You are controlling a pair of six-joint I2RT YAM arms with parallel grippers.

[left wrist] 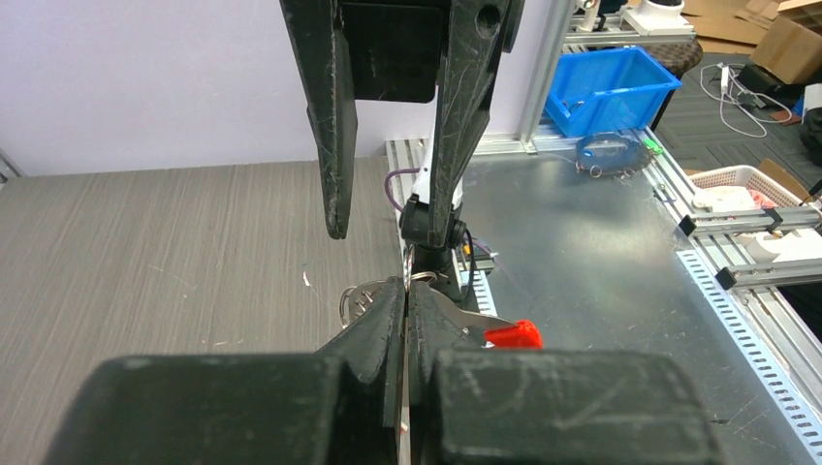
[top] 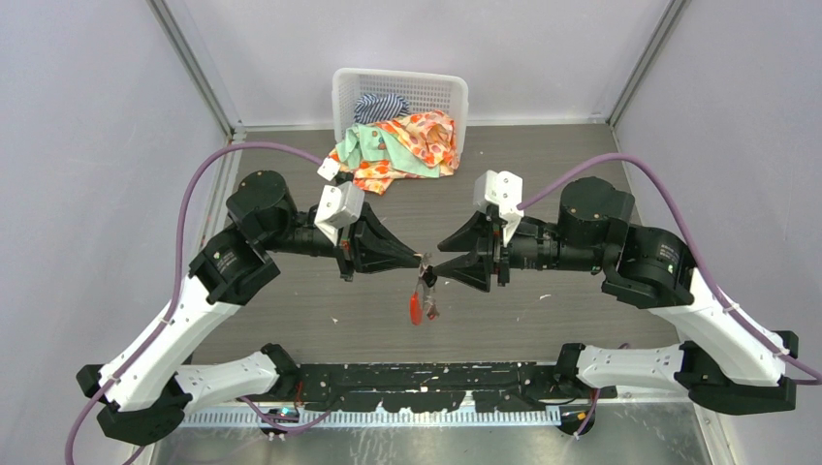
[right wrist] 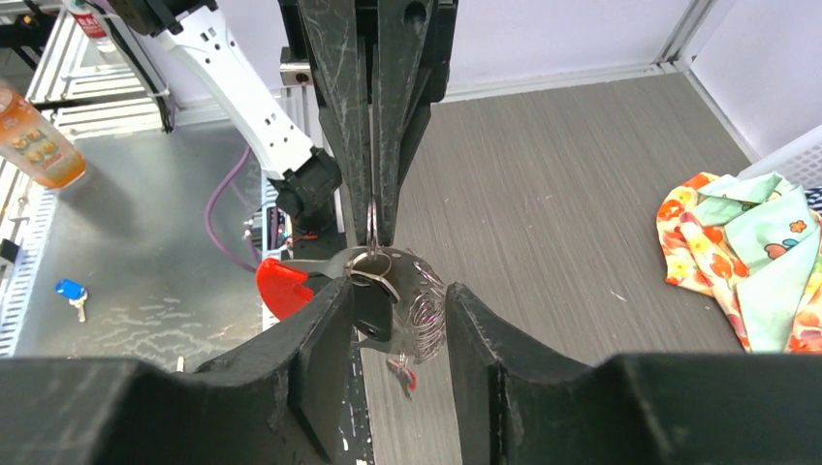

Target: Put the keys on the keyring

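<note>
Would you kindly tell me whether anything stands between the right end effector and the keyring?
Nothing visible does. The left end effector pinches the keyring in mid-air, and the open right end effector flanks its hanging bunch with nothing between.

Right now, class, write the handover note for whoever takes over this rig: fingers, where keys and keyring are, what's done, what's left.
Left gripper: fingers shut on the keyring, holding it above the table.
Right gripper: fingers open either side of the hanging bunch, not gripping.
Keys: a black key head hangs in the bunch beside the red tag; a small red piece shows lower down.
Done: unclear whether either key is fully threaded.
Left: check both, thread any loose one.
</note>
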